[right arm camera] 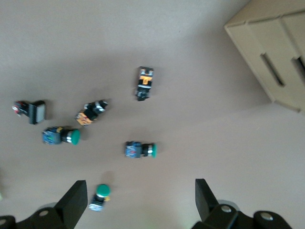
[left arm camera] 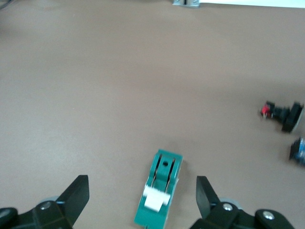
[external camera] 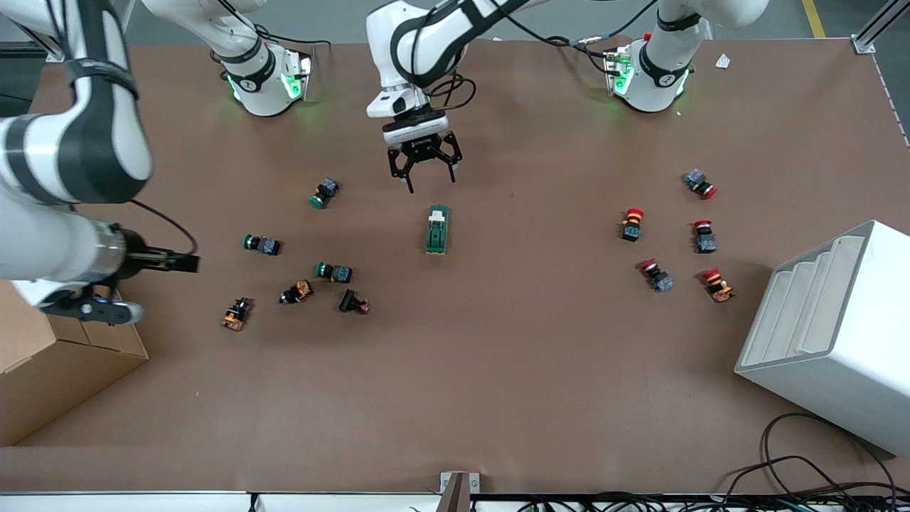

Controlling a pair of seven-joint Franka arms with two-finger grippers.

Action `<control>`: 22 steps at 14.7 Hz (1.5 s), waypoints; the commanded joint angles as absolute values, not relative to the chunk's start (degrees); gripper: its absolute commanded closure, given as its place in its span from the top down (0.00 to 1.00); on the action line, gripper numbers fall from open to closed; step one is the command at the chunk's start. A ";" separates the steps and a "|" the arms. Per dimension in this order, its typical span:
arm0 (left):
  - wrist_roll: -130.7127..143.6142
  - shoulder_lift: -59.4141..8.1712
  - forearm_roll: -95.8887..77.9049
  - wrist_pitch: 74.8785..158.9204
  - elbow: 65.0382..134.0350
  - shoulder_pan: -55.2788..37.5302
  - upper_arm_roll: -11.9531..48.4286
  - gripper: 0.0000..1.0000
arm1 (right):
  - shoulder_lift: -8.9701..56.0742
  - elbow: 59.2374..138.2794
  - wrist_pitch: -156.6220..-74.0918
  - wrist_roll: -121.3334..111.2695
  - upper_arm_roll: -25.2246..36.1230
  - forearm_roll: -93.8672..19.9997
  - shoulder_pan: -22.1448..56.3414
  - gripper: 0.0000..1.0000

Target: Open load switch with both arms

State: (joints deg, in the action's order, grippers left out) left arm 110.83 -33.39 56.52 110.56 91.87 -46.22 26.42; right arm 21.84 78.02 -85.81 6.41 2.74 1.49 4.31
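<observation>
- Mid-desk (external camera: pixel 498 370), the load switch (external camera: pixel 437 230) lies flat, white lever (left arm camera: pixel 153 199) up, nothing gripping it.
- Left end effector (external camera: pixel 422 167) moves well above the desk behind it, spread wide and empty: retreat step.
- Right end effector (right arm camera: pixel 138 200), likewise wide and empty, moves high up near the cardboard box.
- Next: move both arms away to the sides.
</observation>
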 commanded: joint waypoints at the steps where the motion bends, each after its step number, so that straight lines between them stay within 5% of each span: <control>1: 105.83 -32.61 51.26 108.47 87.72 -41.59 26.72 0.99 | 20.48 78.32 -86.13 -1.56 1.67 3.08 0.71 1.00; 18: 57.77 -17.95 22.88 97.21 78.48 -8.19 26.72 1.00 | 18.64 73.74 -79.19 -2.55 1.14 2.03 -1.84 1.00; 22: 41.62 -12.15 15.23 97.12 79.89 -4.92 21.04 1.00 | 12.76 80.57 -81.64 -2.64 0.97 1.93 -1.32 1.00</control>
